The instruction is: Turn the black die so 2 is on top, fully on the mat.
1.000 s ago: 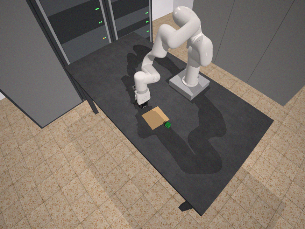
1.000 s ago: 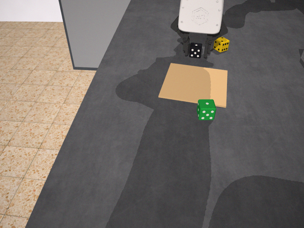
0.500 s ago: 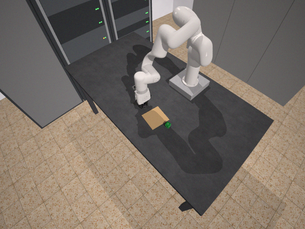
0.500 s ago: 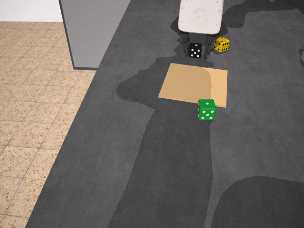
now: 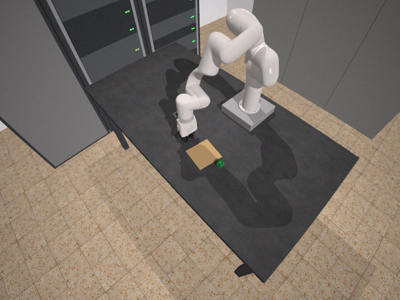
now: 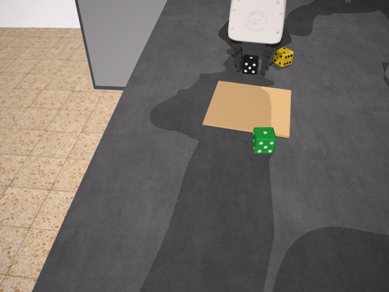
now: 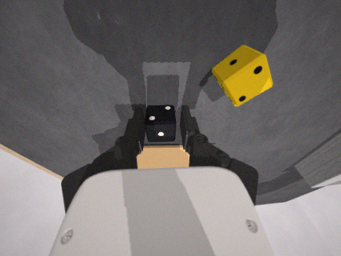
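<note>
The black die [image 6: 250,64] [image 7: 160,122] [image 5: 187,139] lies on the dark table just beyond the far edge of the tan mat [image 6: 238,106] [image 5: 202,154], not on the mat. Its side towards the exterior camera shows five pips. My gripper [image 6: 250,71] [image 7: 163,116] [image 5: 188,138] is lowered over the die with one finger on each side. The fingers stand a little apart from the die, with small gaps showing, so the gripper is open around it.
A yellow die [image 6: 283,56] [image 7: 243,74] lies on the table close to the right of my gripper. A green die [image 6: 264,140] [image 5: 220,163] sits at the mat's near right edge. A grey cabinet [image 6: 119,40] stands left of the table; the arm's base [image 5: 248,111] is behind.
</note>
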{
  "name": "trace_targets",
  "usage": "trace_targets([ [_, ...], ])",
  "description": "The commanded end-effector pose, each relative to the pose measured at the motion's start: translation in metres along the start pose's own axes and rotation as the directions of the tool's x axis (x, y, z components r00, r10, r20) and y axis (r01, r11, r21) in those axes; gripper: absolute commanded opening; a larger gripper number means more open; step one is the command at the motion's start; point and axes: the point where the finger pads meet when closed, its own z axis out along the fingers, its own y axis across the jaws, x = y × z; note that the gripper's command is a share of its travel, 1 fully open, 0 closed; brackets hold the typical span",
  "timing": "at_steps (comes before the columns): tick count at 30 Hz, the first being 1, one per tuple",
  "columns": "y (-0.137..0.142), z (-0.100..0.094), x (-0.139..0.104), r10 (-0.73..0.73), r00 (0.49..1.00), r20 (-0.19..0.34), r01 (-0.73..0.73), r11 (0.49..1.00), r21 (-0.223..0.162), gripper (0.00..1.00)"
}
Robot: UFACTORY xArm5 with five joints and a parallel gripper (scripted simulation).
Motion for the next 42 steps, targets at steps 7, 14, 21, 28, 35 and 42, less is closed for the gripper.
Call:
trace_targets([
  [7, -0.001, -0.001, 0.0, 0.0, 1.0, 0.0, 0.0, 1.0, 0.003, 0.27],
  [14, -0.001, -0.001, 0.0, 0.0, 1.0, 0.0, 0.0, 1.0, 0.003, 0.27],
  [21, -0.001, -0.001, 0.0, 0.0, 1.0, 0.0, 0.0, 1.0, 0.003, 0.27],
  [28, -0.001, -0.001, 0.0, 0.0, 1.0, 0.0, 0.0, 1.0, 0.003, 0.27],
  [35, -0.001, -0.001, 0.0, 0.0, 1.0, 0.0, 0.0, 1.0, 0.003, 0.27],
  [42, -0.001, -0.015, 0.0, 0.0, 1.0, 0.0, 0.0, 1.0, 0.003, 0.27],
])
